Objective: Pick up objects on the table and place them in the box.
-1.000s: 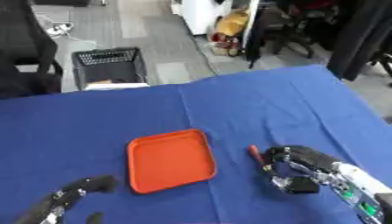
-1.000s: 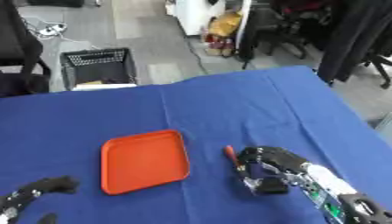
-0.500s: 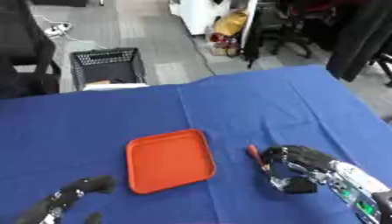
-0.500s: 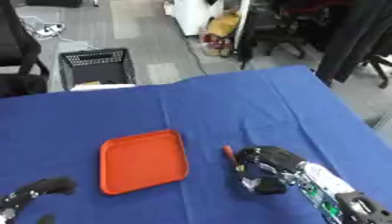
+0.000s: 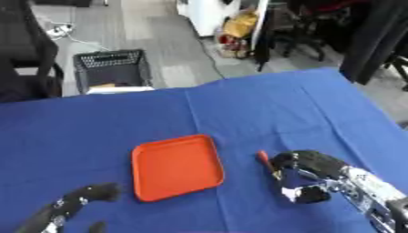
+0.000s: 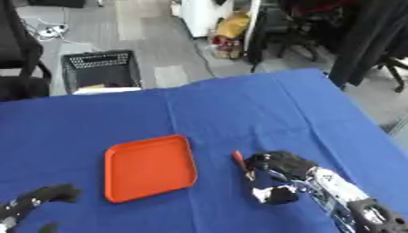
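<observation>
Right hand: (image 5: 307, 175) lower right of the frame, fingers curled, forearm running off toward the lower right corner.
Left hand: (image 5: 76, 202) lower left corner, fingers relaxed, idle.

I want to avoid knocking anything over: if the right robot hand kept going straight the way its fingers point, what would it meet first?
Probably the small red object right at its fingertips; the right robot hand points left, and beyond that lies the orange tray. Depth is hard to judge.

Orange tray (image 5: 175, 166) — shallow, rounded corners, empty, flat on the blue cloth, slightly askew. Small red object (image 5: 264, 158) — slender, lies just right of it, partly hidden; identity unclear.
</observation>
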